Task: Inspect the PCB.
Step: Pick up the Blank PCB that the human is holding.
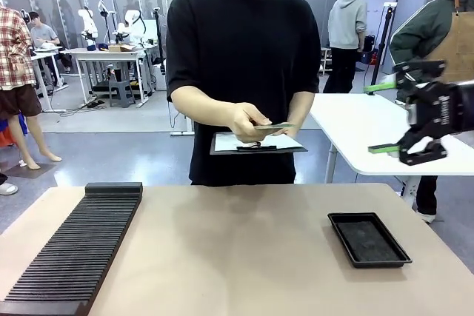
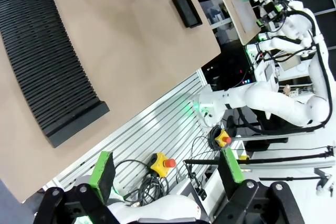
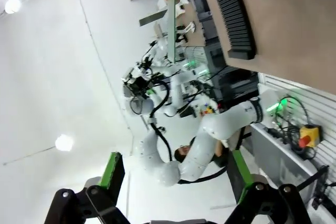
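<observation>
Rack (image 1: 78,246) along table's (image 1: 237,257) left edge; tray (image 1: 368,238) near right edge, well apart; person (image 1: 241,72) behind far edge, PCB (image 1: 274,126) held above clipboard (image 1: 255,143).

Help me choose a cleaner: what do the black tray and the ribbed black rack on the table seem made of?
The tray looks like matte black moulded plastic: dull face, rounded rim. The ribbed rack also looks like matte black plastic, its ridges evenly repeated; rubber can't be ruled out.

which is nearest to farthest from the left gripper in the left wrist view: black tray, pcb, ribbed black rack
1. ribbed black rack, close ahead of the left gripper
2. black tray, farther across the table
3. PCB, in the person's hand, far side
</observation>
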You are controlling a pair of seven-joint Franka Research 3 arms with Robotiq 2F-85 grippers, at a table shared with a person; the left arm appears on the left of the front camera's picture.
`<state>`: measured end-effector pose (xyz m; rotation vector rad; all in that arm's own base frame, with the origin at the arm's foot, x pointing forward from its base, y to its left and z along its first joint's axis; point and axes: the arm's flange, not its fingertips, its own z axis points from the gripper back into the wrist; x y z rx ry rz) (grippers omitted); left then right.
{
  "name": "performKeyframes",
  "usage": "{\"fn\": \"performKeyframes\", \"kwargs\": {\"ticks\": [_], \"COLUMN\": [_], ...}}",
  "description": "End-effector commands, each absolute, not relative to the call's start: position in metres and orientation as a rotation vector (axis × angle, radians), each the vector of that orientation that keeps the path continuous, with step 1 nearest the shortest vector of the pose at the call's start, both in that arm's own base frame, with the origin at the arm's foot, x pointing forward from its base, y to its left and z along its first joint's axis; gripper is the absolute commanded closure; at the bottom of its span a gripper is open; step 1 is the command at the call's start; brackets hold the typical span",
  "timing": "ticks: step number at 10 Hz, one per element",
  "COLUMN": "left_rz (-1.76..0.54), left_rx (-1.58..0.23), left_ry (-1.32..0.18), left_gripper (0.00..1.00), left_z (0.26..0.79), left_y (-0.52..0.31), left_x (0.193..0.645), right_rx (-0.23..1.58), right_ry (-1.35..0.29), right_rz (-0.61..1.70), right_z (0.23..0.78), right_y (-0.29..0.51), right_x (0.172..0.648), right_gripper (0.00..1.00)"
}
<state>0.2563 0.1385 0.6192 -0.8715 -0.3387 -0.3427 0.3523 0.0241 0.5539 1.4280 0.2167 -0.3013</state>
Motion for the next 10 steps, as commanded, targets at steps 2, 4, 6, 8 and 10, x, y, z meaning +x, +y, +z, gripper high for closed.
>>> {"fn": "performKeyframes", "kwargs": {"ticks": [2,4,6,8,10], "left_rz": [-0.331,-0.331,-0.331,-0.331,-0.331], "left_rx": [-0.854,-0.854,-0.854,-0.854,-0.854], "left_ry": [-0.333,-0.333,-0.333,-0.333,-0.333], "left_gripper": [0.00,0.00,0.00,0.00,0.00], "left_z": [0.623,0.623,0.623,0.623,0.623], "left_y": [0.138,0.138,0.138,0.138,0.138], "left_x": [0.256,0.256,0.256,0.256,0.256], "right_rx": [1.474,1.488,1.501,1.502,1.501], "right_ry": [0.304,0.347,0.372,0.407,0.411], "right_rz": [-0.365,-0.359,-0.379,-0.388,-0.387], "right_z": [0.535,0.524,0.518,0.514,0.514], "right_y": [0.061,0.086,0.099,0.112,0.122], "right_x": [0.384,0.399,0.411,0.421,0.429], "right_gripper": [0.00,0.00,0.00,0.00,0.00]}}
